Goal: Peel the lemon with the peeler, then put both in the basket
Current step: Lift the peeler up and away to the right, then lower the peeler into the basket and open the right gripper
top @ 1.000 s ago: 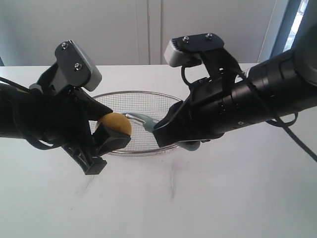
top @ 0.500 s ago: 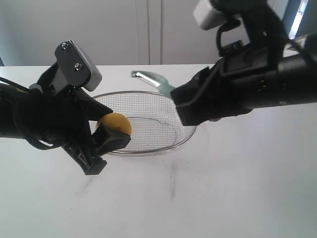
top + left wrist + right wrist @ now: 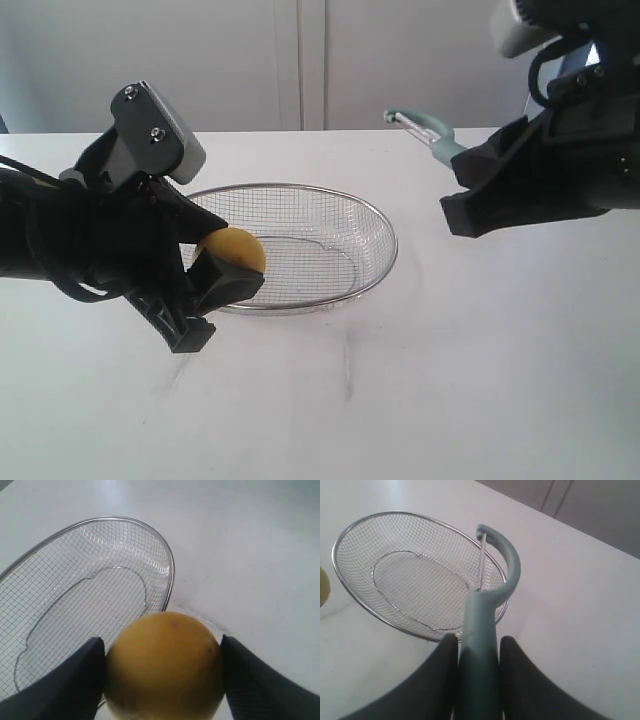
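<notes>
The yellow lemon (image 3: 232, 250) (image 3: 164, 666) sits clamped between the black fingers of my left gripper (image 3: 222, 272) (image 3: 163, 672), held just above the near left rim of the wire basket (image 3: 378, 225) (image 3: 170, 575). My right gripper (image 3: 462, 190) (image 3: 477, 652) is shut on the teal handle of the peeler (image 3: 428, 131) (image 3: 487, 625). It holds the peeler high at the right of the basket, blade head pointing back toward the left. The basket (image 3: 342, 535) holds nothing.
The white table (image 3: 450, 380) stretches around the basket. Pale cabinet doors (image 3: 300, 60) stand behind its far edge. A faint scuff mark (image 3: 348, 365) lies on the tabletop in front of the basket.
My right arm has lifted the peeler away from the lemon and swung it up and to the right, off the basket. The left gripper and lemon have stayed still.
</notes>
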### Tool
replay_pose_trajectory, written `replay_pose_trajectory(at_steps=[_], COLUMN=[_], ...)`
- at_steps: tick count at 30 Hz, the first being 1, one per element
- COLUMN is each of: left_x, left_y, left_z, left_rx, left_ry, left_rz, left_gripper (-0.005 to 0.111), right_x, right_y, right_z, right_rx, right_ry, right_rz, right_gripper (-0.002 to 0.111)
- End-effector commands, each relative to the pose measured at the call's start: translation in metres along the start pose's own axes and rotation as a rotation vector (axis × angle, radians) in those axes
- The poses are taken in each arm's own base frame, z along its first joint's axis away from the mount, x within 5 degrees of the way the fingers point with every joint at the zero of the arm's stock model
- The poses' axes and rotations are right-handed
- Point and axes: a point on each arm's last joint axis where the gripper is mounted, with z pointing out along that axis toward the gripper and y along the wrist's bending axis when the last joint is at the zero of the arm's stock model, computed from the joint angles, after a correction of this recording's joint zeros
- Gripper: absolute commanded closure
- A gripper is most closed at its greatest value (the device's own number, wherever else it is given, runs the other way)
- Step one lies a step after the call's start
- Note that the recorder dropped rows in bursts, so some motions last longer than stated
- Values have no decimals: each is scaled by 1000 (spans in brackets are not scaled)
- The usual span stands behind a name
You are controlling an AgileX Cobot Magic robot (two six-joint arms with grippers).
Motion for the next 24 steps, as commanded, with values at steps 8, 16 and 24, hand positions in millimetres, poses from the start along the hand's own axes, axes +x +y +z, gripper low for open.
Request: replay_pose_trajectory(at_steps=[8, 16, 24], left_x=[-5, -13, -14], left_y=[-4, -8, -10], left_z=[-14, -39, -43], left_rx=[15, -16, 2], left_ry=[-34, -105, -109], left_rz=[1, 53, 48], left_gripper=[107, 107, 107], right_x=[11, 4, -24], right_y=[4, 7, 12], right_z=[10, 33, 95], right_rx=[-15, -37, -42], right_ry=[-83, -126, -51], right_rz=[-40, 8, 1], right_gripper=[108, 108, 108])
